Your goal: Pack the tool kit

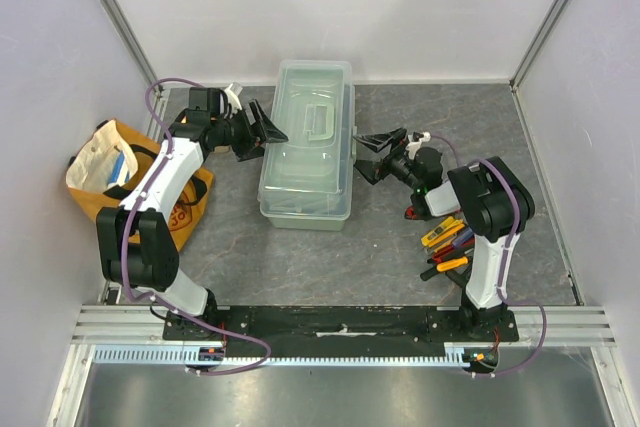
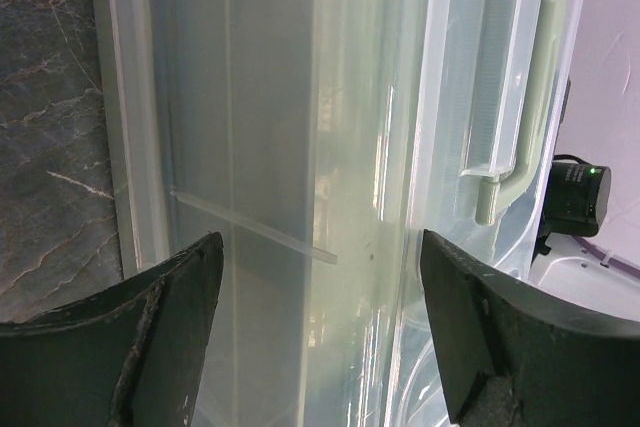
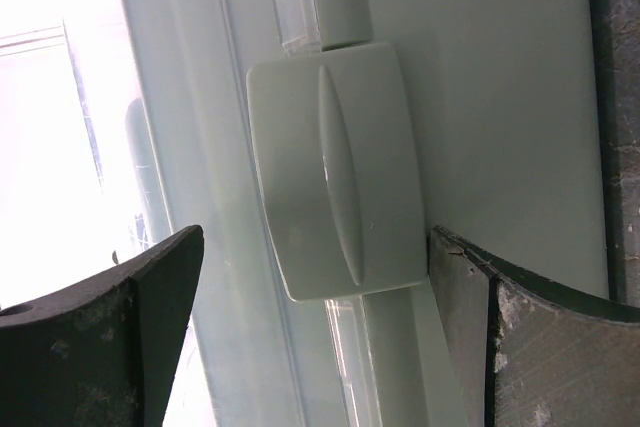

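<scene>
Found toolbox (image 1: 305,147) lid-shut on the surface (image 1: 380,247). Found left gripper (image 1: 268,133) spread wide, facing toolbox's left wall, clasping nothing. Found right gripper (image 1: 372,159) likewise wide at toolbox's right side, jaws straddling its latch (image 3: 335,167). Noted hand tools (image 1: 447,245) heaped right of toolbox, apart.

I'm operating in a lab robot cell: white panel walls (image 1: 400,7) standing beyond the left gripper (image 1: 270,137), grey tabletop (image 1: 380,257) lying under it, aluminium rails (image 1: 110,325) running behind.
</scene>
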Robot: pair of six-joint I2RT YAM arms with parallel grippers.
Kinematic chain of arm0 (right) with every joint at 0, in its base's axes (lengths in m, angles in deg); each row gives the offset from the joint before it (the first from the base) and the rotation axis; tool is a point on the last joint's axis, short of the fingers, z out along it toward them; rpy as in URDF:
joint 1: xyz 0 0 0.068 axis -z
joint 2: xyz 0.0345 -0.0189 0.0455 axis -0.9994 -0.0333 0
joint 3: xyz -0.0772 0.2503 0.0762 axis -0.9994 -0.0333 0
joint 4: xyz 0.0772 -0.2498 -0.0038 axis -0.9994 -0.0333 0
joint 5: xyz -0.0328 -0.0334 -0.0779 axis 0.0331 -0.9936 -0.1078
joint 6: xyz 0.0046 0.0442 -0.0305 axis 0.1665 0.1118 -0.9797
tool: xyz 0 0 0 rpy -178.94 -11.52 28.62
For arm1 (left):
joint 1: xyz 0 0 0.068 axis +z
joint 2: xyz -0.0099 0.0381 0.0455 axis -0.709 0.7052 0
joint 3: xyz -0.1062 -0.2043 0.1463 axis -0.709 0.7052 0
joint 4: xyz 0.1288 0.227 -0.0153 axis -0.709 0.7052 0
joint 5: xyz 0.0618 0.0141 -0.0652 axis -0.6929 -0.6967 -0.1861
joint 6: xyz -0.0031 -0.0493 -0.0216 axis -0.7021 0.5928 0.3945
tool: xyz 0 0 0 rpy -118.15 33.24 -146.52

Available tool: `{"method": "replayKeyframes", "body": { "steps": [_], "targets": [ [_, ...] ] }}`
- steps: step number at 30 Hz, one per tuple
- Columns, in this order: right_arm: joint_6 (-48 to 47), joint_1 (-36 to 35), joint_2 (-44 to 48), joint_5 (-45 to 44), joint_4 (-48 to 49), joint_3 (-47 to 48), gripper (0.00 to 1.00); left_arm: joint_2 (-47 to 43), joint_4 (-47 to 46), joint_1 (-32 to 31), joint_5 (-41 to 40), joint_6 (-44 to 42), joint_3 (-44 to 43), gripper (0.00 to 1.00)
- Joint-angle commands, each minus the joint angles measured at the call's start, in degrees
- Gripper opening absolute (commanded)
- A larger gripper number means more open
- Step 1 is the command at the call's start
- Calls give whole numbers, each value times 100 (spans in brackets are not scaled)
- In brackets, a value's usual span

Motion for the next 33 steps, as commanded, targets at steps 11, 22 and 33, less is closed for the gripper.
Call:
{"method": "replayKeyframes", "body": {
  "steps": [11,22,33],
  "targets": [
    [226,-294,-119,797,1890,469,98,251,89,-339,685,238,116,79],
    [-567,-409,-258,1035,1359,522,61,400,89,-339,764,221,-7,77],
    [-584,-479,-496,956,1791,496,39,576,106,-444,755,194,-60,75]
  ]
}}
